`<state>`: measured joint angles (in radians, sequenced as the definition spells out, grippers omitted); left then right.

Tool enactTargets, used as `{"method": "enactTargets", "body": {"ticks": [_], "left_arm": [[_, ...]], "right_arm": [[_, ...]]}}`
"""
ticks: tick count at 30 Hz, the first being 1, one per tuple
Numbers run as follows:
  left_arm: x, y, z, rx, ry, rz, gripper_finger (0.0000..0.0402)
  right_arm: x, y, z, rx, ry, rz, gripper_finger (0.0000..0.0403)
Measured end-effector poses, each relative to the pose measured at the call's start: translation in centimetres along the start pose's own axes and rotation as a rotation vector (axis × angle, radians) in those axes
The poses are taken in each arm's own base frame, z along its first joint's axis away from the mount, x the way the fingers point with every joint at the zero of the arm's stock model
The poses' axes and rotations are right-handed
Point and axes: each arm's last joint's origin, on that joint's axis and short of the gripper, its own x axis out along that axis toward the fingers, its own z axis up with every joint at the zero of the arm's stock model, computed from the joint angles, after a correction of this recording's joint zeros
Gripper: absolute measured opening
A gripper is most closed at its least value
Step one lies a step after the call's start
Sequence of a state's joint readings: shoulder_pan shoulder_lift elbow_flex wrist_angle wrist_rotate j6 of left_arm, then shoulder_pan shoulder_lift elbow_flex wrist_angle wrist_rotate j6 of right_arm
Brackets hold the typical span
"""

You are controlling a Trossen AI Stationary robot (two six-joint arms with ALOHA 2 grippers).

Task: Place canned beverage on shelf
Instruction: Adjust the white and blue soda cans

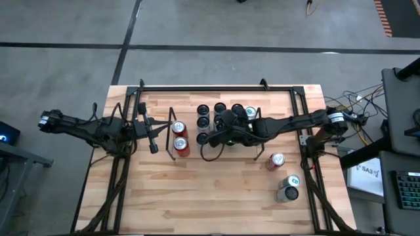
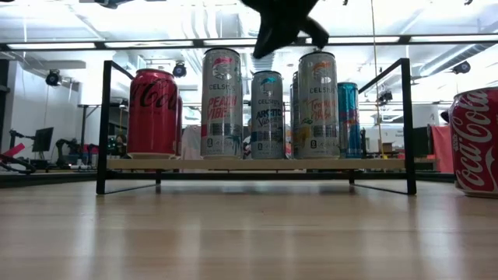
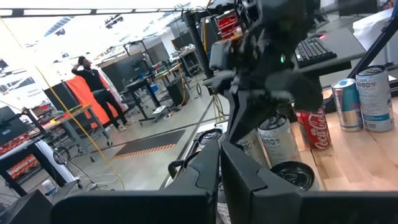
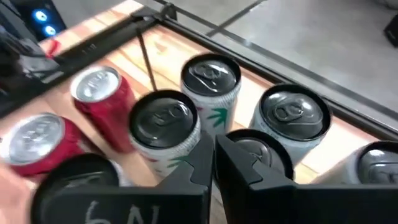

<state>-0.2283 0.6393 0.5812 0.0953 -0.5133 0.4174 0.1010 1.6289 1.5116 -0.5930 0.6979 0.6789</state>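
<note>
The shelf, a low rack with black wire end frames and a light wood base, stands mid-table. On it stand two red cola cans at its left end and several tall slim cans to their right. My right gripper is shut and empty just above the dark tops of the slim cans. It also shows in the high view and at the top of the low view. My left gripper is shut and empty beside the shelf's left end.
Off the shelf, at the table's right, stand a red cola can and two slim cans. The red can also shows at the low view's right edge. The black tubular frame runs along the table's far edge. Bare wood lies toward the near edge.
</note>
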Motion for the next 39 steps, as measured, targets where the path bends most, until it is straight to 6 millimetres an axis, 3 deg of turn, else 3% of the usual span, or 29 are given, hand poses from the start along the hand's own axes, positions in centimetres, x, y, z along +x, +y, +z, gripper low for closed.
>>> {"method": "enactTargets", "body": {"ticks": [9, 24, 39], "left_arm": [[0.0, 0.0, 0.0, 0.0, 0.001, 0.0, 0.0], [0.0, 0.0, 0.0, 0.0, 0.0, 0.0, 0.0], [0.0, 0.0, 0.0, 0.008, 0.0, 0.0, 0.0]], "right_arm": [[2.1, 0.1, -0.9, -0.004, 0.085, 0.016, 0.0009], [1.5, 0.0, -0.7, 0.047, 0.131, 0.067, 0.0009], [1.7, -0.8, 1.6, 0.005, 0.052, 0.011, 0.0009]]}}
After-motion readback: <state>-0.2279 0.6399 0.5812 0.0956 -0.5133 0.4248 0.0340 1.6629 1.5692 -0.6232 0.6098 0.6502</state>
